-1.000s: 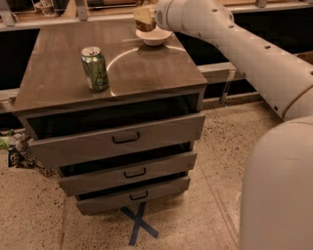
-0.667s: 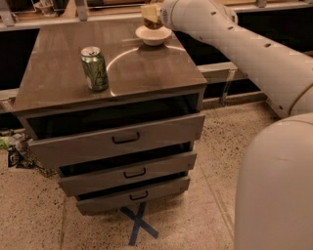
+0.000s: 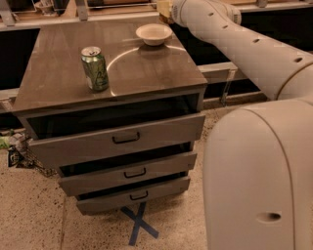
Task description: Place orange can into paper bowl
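**A:** Where is the gripper (image 3: 164, 9) sitting?

**B:** It is hovering at the very top edge of the view, at about 1 o'clock from the paper bowl (image 3: 154, 34), just past the bowl's far rim and a little above it. The arm (image 3: 244, 49) is reaching in from 3 o'clock, over the far right corner of the cabinet top (image 3: 146, 73).

**A:** Is it carrying the orange can?

**B:** It is closed, but I cannot tell whether it is gripping anything. Only a pale tan patch is showing at the arm's tip, and the frame edge is cutting it off. The orange can is not standing anywhere on the cabinet top, so I am judging that it is up there with the gripper, but I am not vouching for it.

**A:** What is lying in the bowl?

**B:** Nothing that I am seeing. Its inside is looking bare, so the placing is not yet done.

**A:** Why hover there?

**B:** I am guessing that coming from above is keeping the light, flared rim from being nudged.

**A:** And the other containers?

**B:** The green can (image 3: 95, 68) is standing upright at 8 o'clock from the bowl, well apart from it and out of the arm's way. The three drawers (image 3: 117, 141) are hanging slightly open, and their insides are too dark to tell what they are holding.
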Tool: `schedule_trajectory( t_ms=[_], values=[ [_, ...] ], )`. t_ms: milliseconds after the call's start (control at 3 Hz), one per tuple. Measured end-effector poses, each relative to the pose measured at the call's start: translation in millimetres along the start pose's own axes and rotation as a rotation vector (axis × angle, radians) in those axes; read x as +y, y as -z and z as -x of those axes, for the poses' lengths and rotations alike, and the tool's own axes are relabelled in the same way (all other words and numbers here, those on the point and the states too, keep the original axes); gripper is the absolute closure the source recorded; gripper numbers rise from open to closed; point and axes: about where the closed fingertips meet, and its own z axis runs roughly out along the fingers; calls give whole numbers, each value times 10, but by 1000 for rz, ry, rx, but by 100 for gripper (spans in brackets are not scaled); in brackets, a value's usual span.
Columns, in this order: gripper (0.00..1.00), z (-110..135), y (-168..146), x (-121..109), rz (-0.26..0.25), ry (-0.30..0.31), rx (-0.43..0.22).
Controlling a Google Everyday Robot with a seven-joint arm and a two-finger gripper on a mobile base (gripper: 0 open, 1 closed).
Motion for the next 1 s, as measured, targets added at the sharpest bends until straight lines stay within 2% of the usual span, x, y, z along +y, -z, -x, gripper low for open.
schedule_trajectory(
  t_ms=[667, 1000],
  values=[
    [100, -186, -381, -277, -41, 4, 30],
    [100, -224, -545, -321, -46, 14, 32]
  ],
)
